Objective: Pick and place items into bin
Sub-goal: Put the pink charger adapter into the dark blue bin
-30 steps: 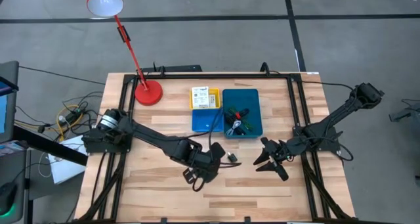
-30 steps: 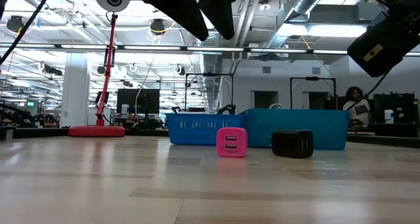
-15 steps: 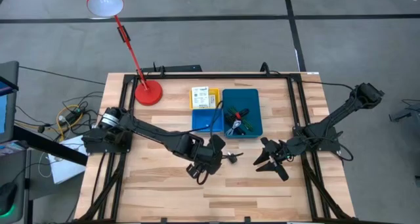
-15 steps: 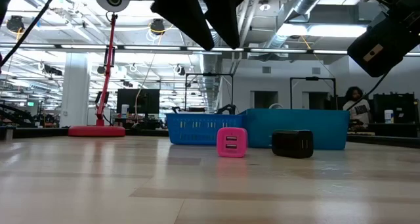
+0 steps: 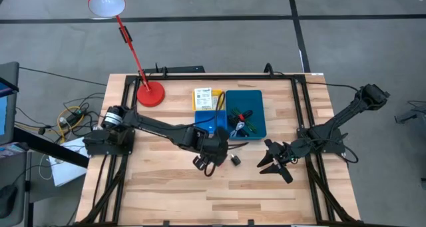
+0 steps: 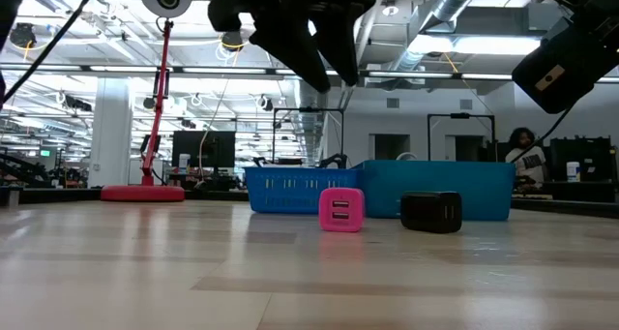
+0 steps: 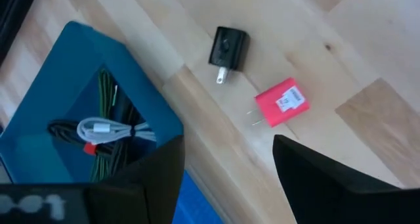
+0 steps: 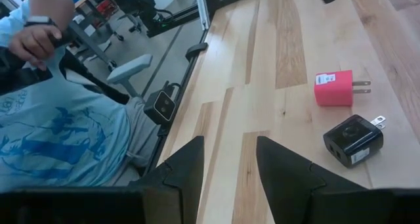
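The bin stands at the table's far middle: a teal compartment (image 5: pixel 255 102), a yellow one (image 5: pixel 208 99) holding the white labelled box, and a small blue one (image 5: pixel 206 124). A green cord, a white cable and black cables with a red tie lie in the teal part (image 7: pixel 98 129). A pink plug piece (image 7: pixel 282 102) and a black adapter (image 7: pixel 228 48) lie flat on the wood just near of the bin. My left gripper (image 5: pixel 214 154) hovers open above them; it hides the pink piece from above. My right gripper (image 5: pixel 275 163) waits open to their right.
A red desk lamp's base (image 5: pixel 150 94) stands left of the bin at the far edge. A person in a light-blue shirt (image 8: pixel 59 138) sits beyond the table's edge. Bare wood (image 5: pixel 166 194) lies toward the near edge.
My left gripper has moved from the table's near middle toward the far edge and a little right, closing on the bin, and has turned somewhat. It now hangs over the pink piece. It stays open. The pink piece and the black adapter have not moved.
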You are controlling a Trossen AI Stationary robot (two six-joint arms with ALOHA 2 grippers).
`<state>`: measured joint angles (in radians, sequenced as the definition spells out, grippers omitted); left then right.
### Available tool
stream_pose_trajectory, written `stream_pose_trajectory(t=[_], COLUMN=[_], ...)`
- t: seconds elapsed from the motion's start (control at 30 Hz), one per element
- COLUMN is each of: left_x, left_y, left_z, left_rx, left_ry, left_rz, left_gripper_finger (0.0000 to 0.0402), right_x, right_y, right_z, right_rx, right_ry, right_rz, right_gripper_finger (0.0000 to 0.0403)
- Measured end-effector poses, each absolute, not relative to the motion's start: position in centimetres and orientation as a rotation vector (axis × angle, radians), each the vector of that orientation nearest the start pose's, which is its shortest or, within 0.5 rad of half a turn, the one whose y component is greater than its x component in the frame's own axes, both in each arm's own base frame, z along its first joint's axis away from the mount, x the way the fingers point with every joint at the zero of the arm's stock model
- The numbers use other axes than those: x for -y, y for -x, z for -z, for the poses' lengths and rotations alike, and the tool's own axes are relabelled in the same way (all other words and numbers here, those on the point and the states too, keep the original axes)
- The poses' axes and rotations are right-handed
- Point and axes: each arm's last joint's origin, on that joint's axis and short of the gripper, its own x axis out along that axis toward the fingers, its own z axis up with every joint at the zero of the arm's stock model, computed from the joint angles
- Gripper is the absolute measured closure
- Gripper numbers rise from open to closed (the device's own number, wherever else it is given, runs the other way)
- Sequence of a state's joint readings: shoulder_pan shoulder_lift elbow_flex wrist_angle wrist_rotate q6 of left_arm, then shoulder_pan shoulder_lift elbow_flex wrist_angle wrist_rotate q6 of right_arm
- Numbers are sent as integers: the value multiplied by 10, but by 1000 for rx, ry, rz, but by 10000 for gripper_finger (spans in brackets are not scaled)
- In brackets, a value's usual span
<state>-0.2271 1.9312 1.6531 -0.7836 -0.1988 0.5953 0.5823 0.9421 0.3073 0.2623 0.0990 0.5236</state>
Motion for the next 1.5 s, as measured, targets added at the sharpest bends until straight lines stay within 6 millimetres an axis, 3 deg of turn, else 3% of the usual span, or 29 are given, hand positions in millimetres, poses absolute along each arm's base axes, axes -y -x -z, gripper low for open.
stream_pose_trajectory(t=[0.2, 0.43, 0.53, 0.77, 1.23, 1.5], left_x=[83, 90, 92, 84, 77, 77], left_y=[-406, -401, -399, -401, -419, -419], left_z=[-258, -256, -256, -255, -206, -203], left_rx=[-978, -847, -792, -756, -870, -864], left_ry=[-788, -978, -1043, -1141, -1203, -1241], left_rz=[358, 808, 906, 947, 1013, 1040], left_gripper_finger=[180, 180, 180, 180, 180, 180], right_x=[-101, -101, -100, -100, -100, -100], right_y=[-158, -158, -157, -158, -157, -157], right_z=[-185, -184, -183, -183, -181, -181], right_rx=[-468, -477, -492, -490, -515, -517], right_ry=[-382, -378, -373, -373, -369, -368], right_rz=[-372, -369, -364, -365, -377, -377], right_gripper_finger=[270, 268, 270, 268, 270, 270])
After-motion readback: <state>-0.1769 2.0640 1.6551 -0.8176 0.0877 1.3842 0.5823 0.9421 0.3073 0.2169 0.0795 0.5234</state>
